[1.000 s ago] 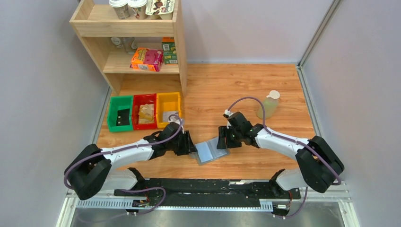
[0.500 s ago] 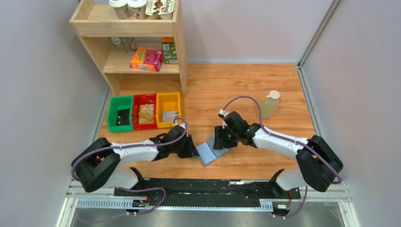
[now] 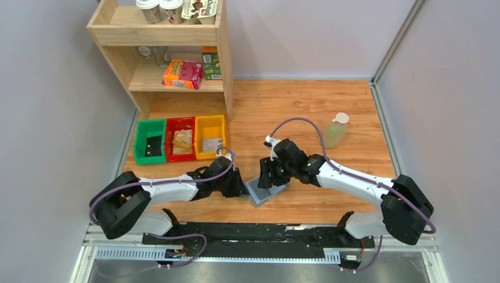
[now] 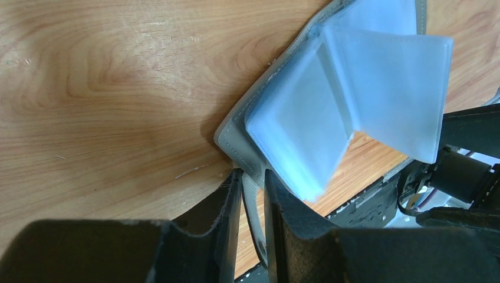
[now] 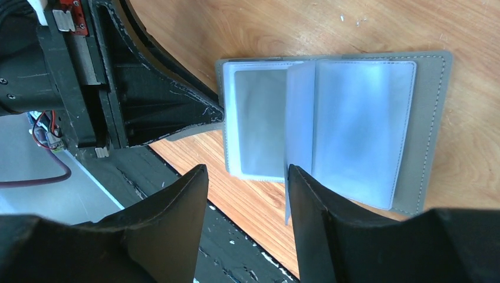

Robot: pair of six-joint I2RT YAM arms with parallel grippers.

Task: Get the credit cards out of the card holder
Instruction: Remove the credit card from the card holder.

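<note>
From above, the card holder (image 3: 266,193) lies open on the wooden counter (image 3: 306,106), close to its near edge and about midway along it, between the two arms. The left fingers (image 3: 242,188) sit at its left end and the right fingers (image 3: 265,177) hang over its far half. A green, a red and a yellow bin (image 3: 210,137) stand in a row toward the counter's left edge, and a bottle (image 3: 334,131) stands toward the right edge. At the left wrist, the left fingers (image 4: 252,177) are drawn close together, pinching the grey tab (image 4: 253,218) that sticks out from the card holder (image 4: 236,132); its frosted bluish sleeves (image 4: 389,88) fan up off the cover. At the right wrist, the right fingers (image 5: 246,177) stand about half parted above the near edge of the card holder (image 5: 427,118), gripping nothing. One sleeve (image 5: 298,118) stands on edge just beside the inner face of one finger; whether it touches cannot be told.
</note>
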